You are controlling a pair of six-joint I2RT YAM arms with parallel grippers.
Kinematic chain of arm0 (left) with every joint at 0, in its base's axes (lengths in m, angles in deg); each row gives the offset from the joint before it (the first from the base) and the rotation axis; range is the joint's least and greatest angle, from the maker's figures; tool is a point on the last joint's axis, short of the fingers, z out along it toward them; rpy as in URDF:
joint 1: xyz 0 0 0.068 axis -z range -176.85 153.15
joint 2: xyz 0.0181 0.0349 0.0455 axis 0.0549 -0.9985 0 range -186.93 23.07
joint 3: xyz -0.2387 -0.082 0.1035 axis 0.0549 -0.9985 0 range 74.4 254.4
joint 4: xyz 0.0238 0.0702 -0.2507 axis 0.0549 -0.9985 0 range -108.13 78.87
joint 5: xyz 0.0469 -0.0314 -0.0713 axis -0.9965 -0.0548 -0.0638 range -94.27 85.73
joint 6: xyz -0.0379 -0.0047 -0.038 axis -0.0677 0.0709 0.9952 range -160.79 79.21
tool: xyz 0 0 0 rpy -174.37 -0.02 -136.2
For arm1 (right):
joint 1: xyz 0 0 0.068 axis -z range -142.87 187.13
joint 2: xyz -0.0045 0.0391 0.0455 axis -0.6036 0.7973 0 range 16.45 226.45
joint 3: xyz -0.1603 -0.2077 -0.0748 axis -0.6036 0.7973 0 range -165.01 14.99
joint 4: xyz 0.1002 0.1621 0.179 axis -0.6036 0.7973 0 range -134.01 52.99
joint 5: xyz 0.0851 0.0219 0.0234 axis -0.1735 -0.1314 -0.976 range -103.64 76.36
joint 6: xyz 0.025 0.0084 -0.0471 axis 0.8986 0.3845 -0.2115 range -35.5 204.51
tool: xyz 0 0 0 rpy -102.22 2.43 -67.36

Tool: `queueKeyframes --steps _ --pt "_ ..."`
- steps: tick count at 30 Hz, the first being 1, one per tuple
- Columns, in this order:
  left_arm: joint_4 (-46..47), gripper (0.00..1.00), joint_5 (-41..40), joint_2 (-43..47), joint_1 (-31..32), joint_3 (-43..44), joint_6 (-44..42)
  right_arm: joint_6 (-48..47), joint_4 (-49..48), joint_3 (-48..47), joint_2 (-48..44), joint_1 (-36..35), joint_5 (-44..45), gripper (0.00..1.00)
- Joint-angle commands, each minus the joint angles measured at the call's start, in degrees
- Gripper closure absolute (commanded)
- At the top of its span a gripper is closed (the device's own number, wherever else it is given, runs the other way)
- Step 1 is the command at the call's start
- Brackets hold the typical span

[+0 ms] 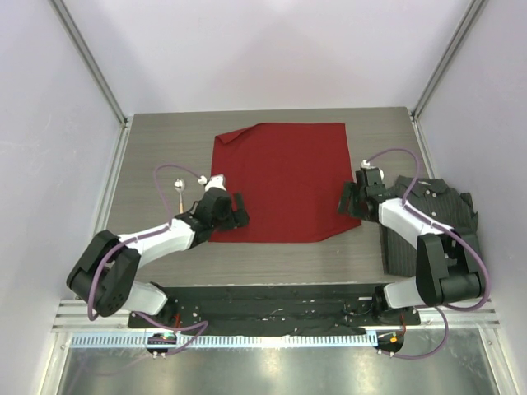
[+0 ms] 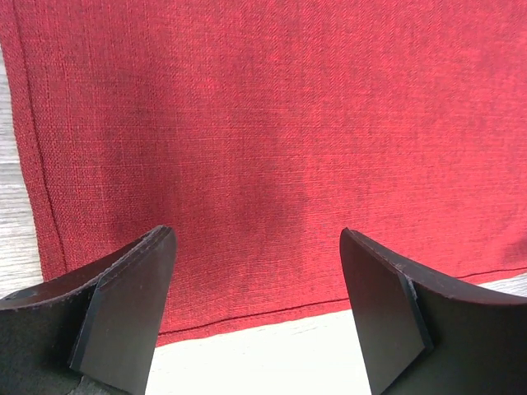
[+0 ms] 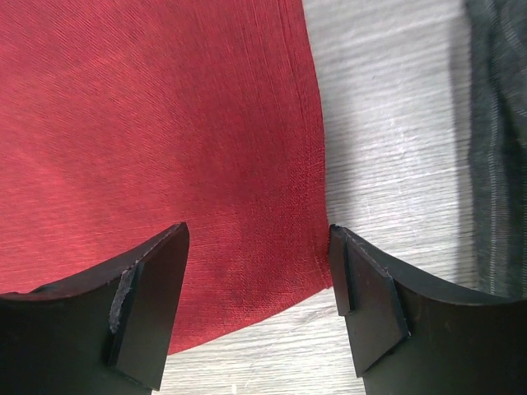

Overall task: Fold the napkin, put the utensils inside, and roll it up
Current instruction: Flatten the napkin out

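Nearest you, the dark pinstriped shirt (image 1: 432,218) lies folded on the right side of the counter (image 1: 165,140), beside the right arm. Your left end effector (image 1: 237,210) sits at the near-left corner of the napkin (image 1: 284,177). Its wrist view shows the jaws spread wide with nothing between them, and the napkin's (image 2: 272,123) near hem runs just beyond the fingertips (image 2: 132,304). Your right end effector (image 1: 347,200) is at the napkin's near-right edge, also wide open and empty. The cloth's (image 3: 148,107) right hem passes between its fingers (image 3: 370,296), with bare counter (image 3: 387,123) to the right. A slim utensil (image 1: 178,184) lies left of the left arm, apart from the napkin. Farther out the napkin lies spread flat, its far-left corner (image 1: 230,137) folded over.
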Motion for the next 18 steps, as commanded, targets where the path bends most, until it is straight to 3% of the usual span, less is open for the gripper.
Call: queueKeyframes --steps 1,9,18 --pt "4.6 0.14 -0.5 -0.4 0.1 -2.1 -0.7 -0.8 -0.8 -1.3 2.0 0.1 -0.5 0.25" --pt "5.4 0.13 -0.9 0.4 -0.5 -4.7 -0.1 0.3 -0.4 -2.3 -0.8 0.1 -10.3 0.28" --pt "6.3 0.12 -0.9 2.8 -1.9 -9.5 1.8 1.7 10.4 -9.8 -10.5 0.1 -11.2 0.31"
